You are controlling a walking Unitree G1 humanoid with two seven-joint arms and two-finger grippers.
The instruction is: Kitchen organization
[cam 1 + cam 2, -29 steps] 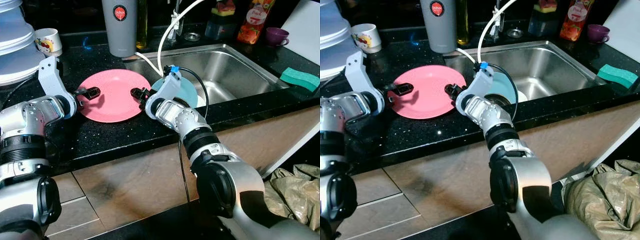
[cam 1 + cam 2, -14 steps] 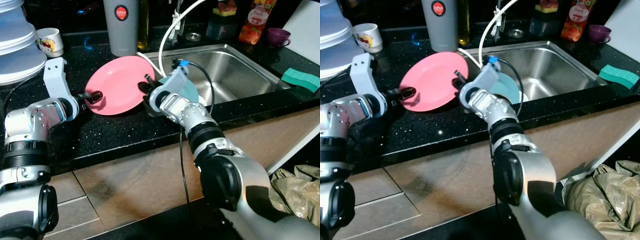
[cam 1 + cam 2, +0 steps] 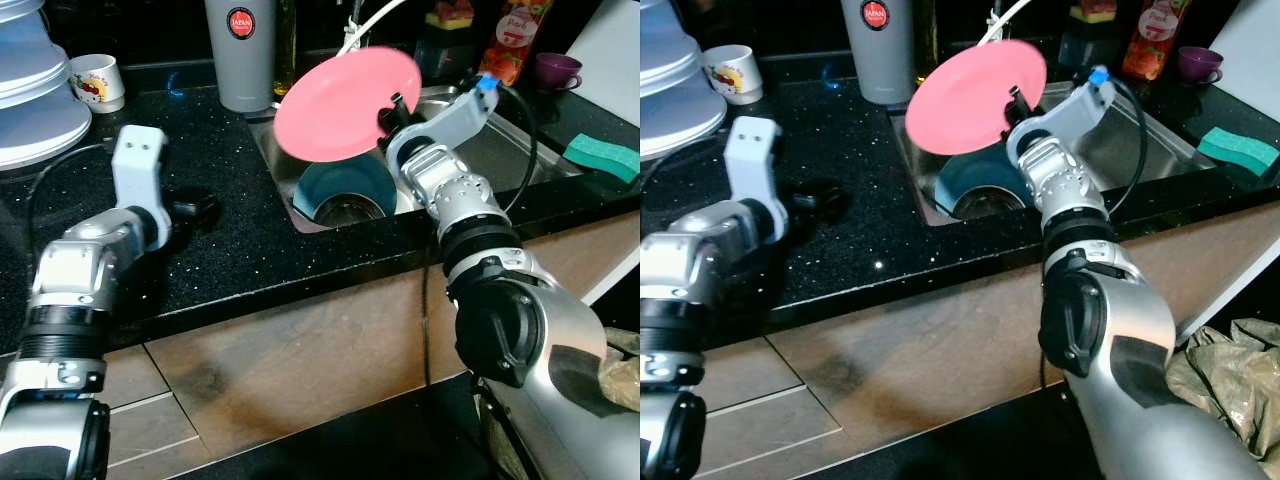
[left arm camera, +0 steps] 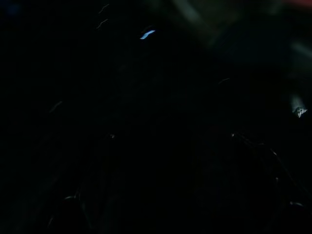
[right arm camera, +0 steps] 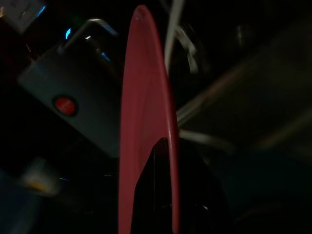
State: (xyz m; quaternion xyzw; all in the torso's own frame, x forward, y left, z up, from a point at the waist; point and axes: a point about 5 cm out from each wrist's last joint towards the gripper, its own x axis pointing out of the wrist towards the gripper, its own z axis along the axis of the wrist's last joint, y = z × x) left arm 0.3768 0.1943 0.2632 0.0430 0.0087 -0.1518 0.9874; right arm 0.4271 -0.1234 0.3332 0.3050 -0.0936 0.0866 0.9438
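Far left on the black countertop (image 3: 230,260): stack of white bowls (image 3: 35,100), w/ a printed mug (image 3: 97,80) just beside it toward the back. Left gripper (image 3: 205,208) sits low over the counter, near its middle, fingers dark against dark stone, so can't tell if they're apart or together. Left wrist view is nearly black; nothing readable there.

Back center: grey tumbler (image 3: 240,50) w/ a red round label, upright, close to the sink's (image 3: 520,140) left rear corner. A white hose (image 3: 362,22) curves up to the right of it.

Pink plate (image 3: 345,88) is in the air, tilted, above the sink's left end & over a teal bowl (image 3: 335,188) that lies in the basin next to the near wall. Right gripper (image 3: 392,112) pinches the plate at its right rim; right wrist view shows the plate (image 5: 146,122) edge-on w/ a black finger on each face, clamped tight.

Right of sink: bottles at the back, incl. an orange-labelled one (image 3: 508,40), then a purple cup (image 3: 552,72). Green sponge (image 3: 600,156) lies flat on the counter at the far right, well apart from the plate.
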